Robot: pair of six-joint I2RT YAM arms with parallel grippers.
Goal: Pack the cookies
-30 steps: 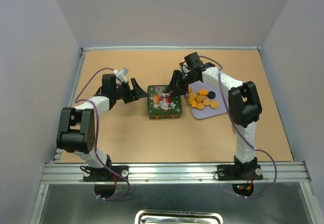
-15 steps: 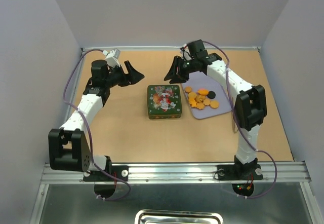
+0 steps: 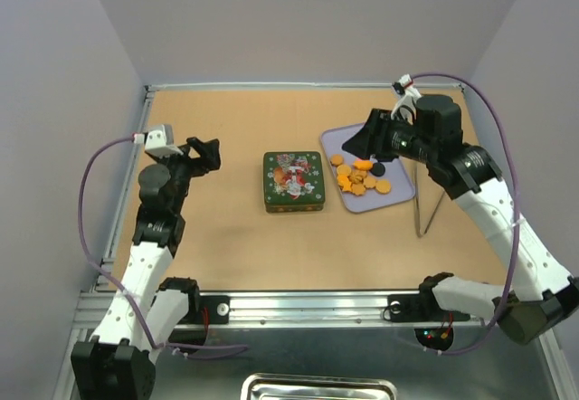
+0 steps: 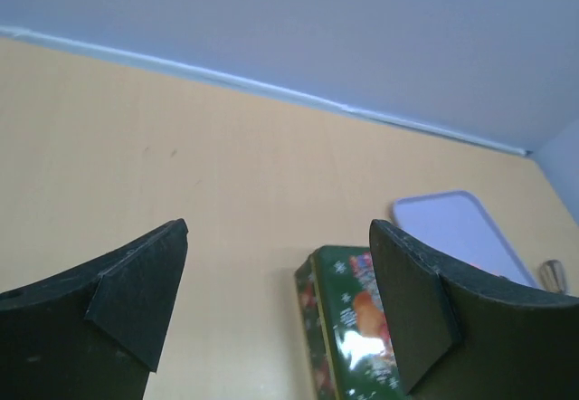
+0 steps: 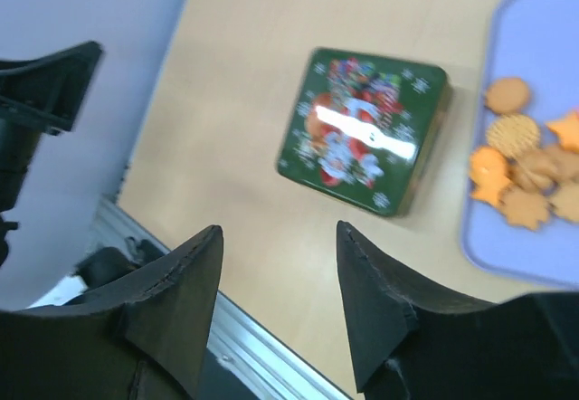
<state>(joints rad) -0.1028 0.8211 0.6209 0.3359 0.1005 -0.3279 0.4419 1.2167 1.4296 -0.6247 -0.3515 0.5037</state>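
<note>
A closed green tin [image 3: 293, 182] with a festive printed lid (glare hides part of it) sits mid-frame on the tan table [image 3: 235, 237]. A lavender tray [image 3: 401, 194] lies just to its right.

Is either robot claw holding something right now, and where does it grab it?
No. The left claw and the right claw are both open with nothing between their fingers; the cookies lie on the tray.

The tan table [image 3: 226, 237] carries a closed green tin [image 3: 293, 181] beside a lilac tray [image 3: 373, 203].
</note>
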